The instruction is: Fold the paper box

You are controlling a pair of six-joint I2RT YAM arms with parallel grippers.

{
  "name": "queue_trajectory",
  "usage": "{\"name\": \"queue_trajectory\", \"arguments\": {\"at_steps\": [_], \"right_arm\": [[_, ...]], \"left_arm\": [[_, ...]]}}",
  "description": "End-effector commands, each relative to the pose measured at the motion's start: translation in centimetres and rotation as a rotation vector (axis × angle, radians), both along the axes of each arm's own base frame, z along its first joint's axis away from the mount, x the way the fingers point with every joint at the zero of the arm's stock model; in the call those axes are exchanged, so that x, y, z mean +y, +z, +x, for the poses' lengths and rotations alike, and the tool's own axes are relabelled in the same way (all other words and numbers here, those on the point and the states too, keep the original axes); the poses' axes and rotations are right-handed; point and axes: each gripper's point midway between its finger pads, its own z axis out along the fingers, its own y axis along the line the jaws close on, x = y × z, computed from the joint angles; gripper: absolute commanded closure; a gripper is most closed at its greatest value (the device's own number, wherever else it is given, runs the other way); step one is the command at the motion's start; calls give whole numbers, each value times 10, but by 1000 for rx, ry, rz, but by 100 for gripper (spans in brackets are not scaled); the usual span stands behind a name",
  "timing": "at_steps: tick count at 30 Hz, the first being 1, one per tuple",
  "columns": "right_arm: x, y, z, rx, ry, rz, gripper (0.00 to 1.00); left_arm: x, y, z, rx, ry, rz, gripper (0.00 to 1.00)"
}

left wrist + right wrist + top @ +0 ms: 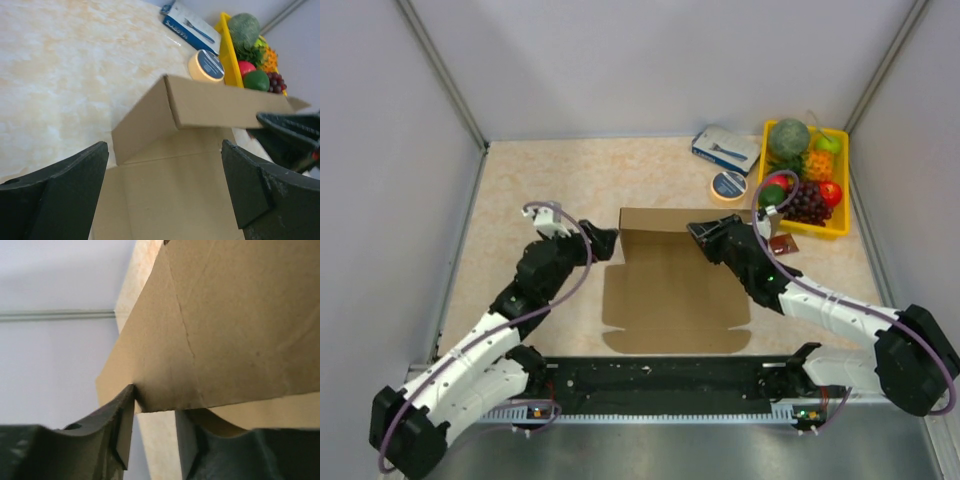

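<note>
Jaws on the left gripper (606,239) gape wide, the paper box (670,295) just ahead with its raised back wall running crosswise, while the right gripper (693,230), narrowed to a slit, already touches that wall's opposite end.

Yel. fruit tray (817,232) far R; blue/wht carton (725,148) + tape roll (728,186) adjacent.

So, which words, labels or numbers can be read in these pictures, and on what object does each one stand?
Nothing can be read.
blue-and-white carton: has print, too blurred to read.
tape roll: blue label, too small to read.
paper box: plain brown, no print.
</note>
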Motion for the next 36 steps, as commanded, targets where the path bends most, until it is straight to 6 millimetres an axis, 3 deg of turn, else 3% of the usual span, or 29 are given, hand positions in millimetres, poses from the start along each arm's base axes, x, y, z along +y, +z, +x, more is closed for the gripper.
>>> {"name": "queue_trajectory", "arguments": {"at_steps": [1,6,7,8,9,11,12,13,14,16,18,19,21,22,24,25,27,28,31,33,34,36], "right_arm": [[-5,2,-11,-51,76,-119,54],[-9,4,-19,-104,176,-244,17],[-9,5,-21,-110,200,-265,12],[-11,2,-24,-129,244,-330,3],[-8,-6,-33,-113,315,-361,1],[-14,-17,-39,-113,389,-434,1],[-5,-17,-51,-135,492,-417,1],[-8,-24,-57,-134,534,-442,1],[-12,-29,-63,-174,598,-518,1],[-26,-36,-80,-187,652,-610,1],[-44,-29,-81,-243,636,-721,1],[-53,-10,-86,-292,613,-743,1],[-72,8,-81,-332,563,-785,1],[-78,28,-76,-366,534,-784,1],[-98,33,-67,-333,516,-818,1],[-102,46,-60,-346,499,-834,2],[-114,35,-48,-289,503,-902,4],[-117,32,-43,-268,497,-917,5],[-113,15,-34,-225,507,-902,8],[-100,31,-29,-293,486,-794,9],[-101,34,-28,-297,470,-753,10],[-101,41,-24,-276,441,-696,10]], "left_arm": [[2,7,4,230,-97,-112,1],[-20,31,40,222,-199,-161,2],[-23,32,46,219,-214,-169,1],[-28,19,54,254,-230,-162,2],[-31,21,59,266,-241,-165,2],[-36,6,67,298,-255,-157,5],[-39,3,70,277,-277,-142,9],[-44,4,71,265,-312,-140,13],[-44,-9,74,301,-313,-121,23],[-37,-25,75,372,-281,-70,31],[-30,-34,76,375,-256,-35,40],[-24,-33,77,365,-237,-25,42],[-13,-38,79,355,-188,7,45],[-9,-35,80,346,-170,12,44],[0,-35,84,341,-132,37,44],[5,-30,87,324,-118,43,44],[9,-32,84,341,-120,63,41],[10,-29,83,333,-127,67,33],[9,-14,75,292,-164,79,14],[13,-16,66,265,-161,90,9],[18,1,61,192,-146,90,9],[27,5,55,124,-115,111,8]]}}
